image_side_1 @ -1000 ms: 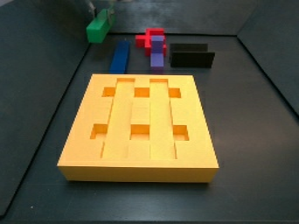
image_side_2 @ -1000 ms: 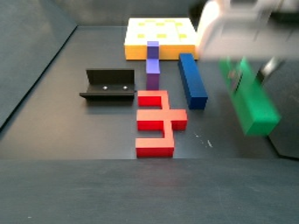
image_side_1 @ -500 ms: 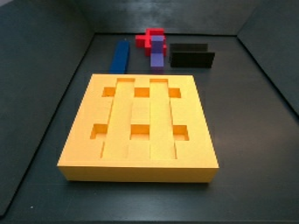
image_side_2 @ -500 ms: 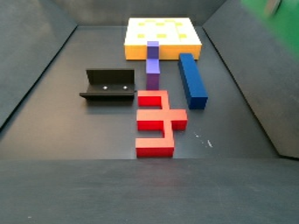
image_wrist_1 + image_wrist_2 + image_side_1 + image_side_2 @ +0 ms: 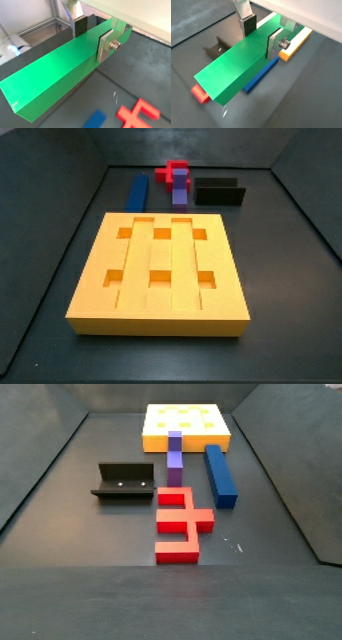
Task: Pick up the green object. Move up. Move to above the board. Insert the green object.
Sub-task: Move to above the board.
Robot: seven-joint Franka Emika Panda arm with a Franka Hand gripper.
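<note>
The gripper (image 5: pixel 262 34), raised out of both side views, is clamping the green object (image 5: pixel 240 67); keep it level while travelling over the board (image 5: pixel 158 274).

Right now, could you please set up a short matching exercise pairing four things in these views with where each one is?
Things:
1. green bar
2. blue bar
3. board
4. black bracket

Places:
A. on the floor beside the purple bar
B. clamped in the claw, off the floor
C. beside the red piece
D. biggest thing on the floor

Pairs: 1-B, 2-A, 3-D, 4-C
</note>
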